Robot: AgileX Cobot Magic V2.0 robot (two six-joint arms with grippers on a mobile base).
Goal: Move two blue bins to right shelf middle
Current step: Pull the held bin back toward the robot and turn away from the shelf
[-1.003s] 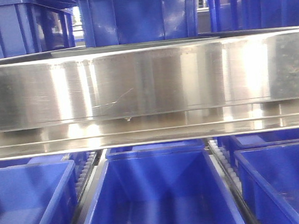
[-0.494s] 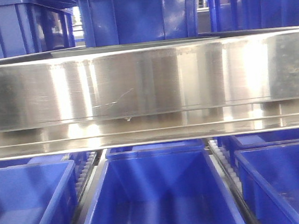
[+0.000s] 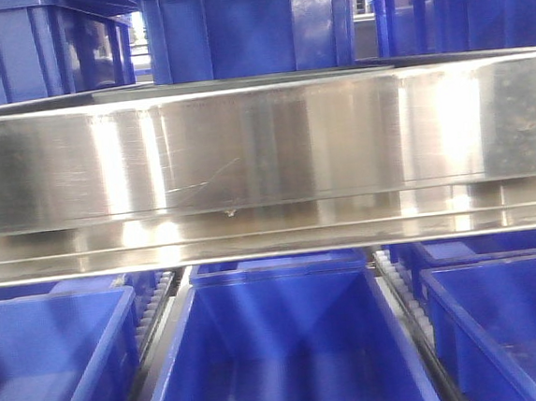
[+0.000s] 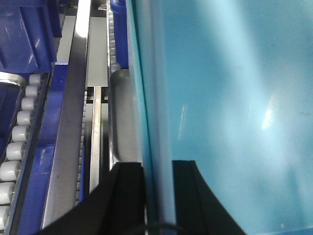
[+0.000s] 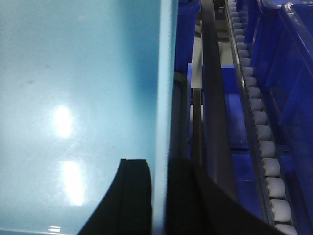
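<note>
Exterior front-facing view is unchanged from half a second and a second earlier: nothing in it has shifted. A broad brushed steel front rail of the shelf tier spans the frame. Three dark blue bins stand on the tier above it, and three more dark blue bins sit below with their open tops showing. No arm or gripper appears here.

Only the wrist views show the light tub. In the left wrist view a pale blue bin fills the right half of the frame. The left gripper is closed over its side wall, one black finger outside and one inside. To the left, below the bin, run steel rails and one row of white rollers.

In the right wrist view the right gripper pinches a pale blue wall in the same way, with a roller track and dark blue tubs to the right. One pale wall shows per wrist view, so it is unclear whether they belong to one tub or to two nested. The bin hangs over the roller lanes, held between the two grippers.
</note>
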